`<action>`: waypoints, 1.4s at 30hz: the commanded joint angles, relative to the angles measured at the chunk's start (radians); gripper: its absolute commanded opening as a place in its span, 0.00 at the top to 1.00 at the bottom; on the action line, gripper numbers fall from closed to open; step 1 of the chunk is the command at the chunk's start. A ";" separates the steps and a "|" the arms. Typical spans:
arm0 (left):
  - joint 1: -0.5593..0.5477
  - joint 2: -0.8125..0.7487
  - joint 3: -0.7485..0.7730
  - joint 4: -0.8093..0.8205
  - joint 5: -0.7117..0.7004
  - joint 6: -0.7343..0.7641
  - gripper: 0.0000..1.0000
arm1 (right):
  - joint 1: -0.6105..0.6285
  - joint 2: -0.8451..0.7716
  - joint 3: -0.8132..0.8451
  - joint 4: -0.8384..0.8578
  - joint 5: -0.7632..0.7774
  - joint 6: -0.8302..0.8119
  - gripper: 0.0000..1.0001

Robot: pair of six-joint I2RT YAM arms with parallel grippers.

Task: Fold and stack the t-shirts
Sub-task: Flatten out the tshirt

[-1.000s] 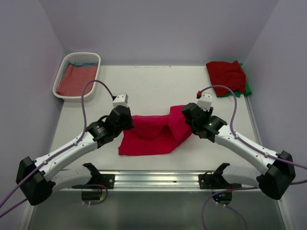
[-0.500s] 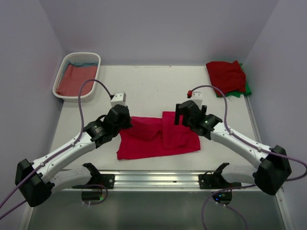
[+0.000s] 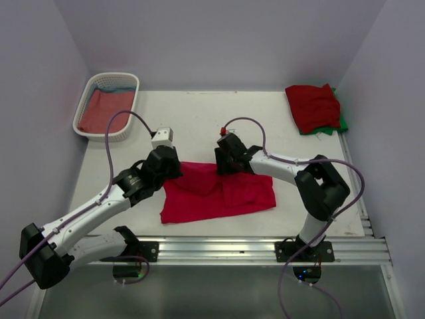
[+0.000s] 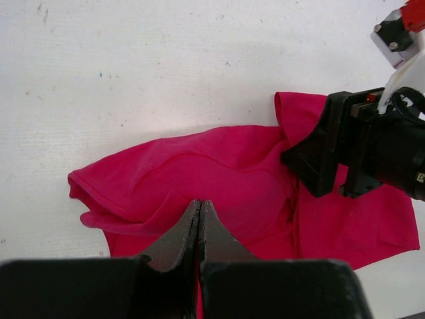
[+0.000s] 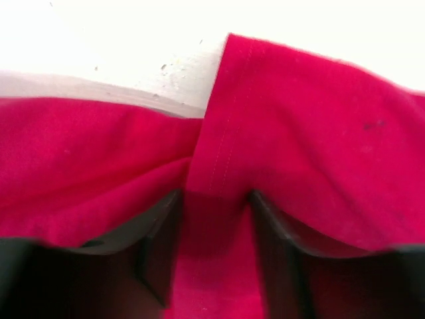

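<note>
L gripper (image 4: 199, 206) fingers together, empty, above crimson tee (image 3: 199, 199). The tee lies centre frame on table (image 3: 199, 119). R gripper (image 5: 214, 196) fingers apart, straddling a fold at tee's top edge.

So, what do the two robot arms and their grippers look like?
The left arm and the right arm have white links with black joints and bases. A lilac cable runs to each wrist, near a small white box; the right one has a red tip. The left gripper and right gripper are black, two-fingered.
</note>
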 commanded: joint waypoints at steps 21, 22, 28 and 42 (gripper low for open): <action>0.011 -0.054 0.027 -0.049 -0.074 0.008 1.00 | -0.242 -0.503 -0.189 -0.356 0.605 0.067 1.00; 0.012 -0.061 0.036 -0.068 -0.081 0.009 1.00 | -0.258 -0.523 -0.192 -0.379 0.646 0.087 0.97; 0.025 -0.103 0.058 -0.117 -0.127 0.029 1.00 | -0.285 -0.576 -0.190 -0.492 0.692 0.148 0.10; 0.038 -0.091 0.059 -0.100 -0.094 0.025 1.00 | -0.285 -0.398 -0.184 -0.087 -0.053 -0.017 0.29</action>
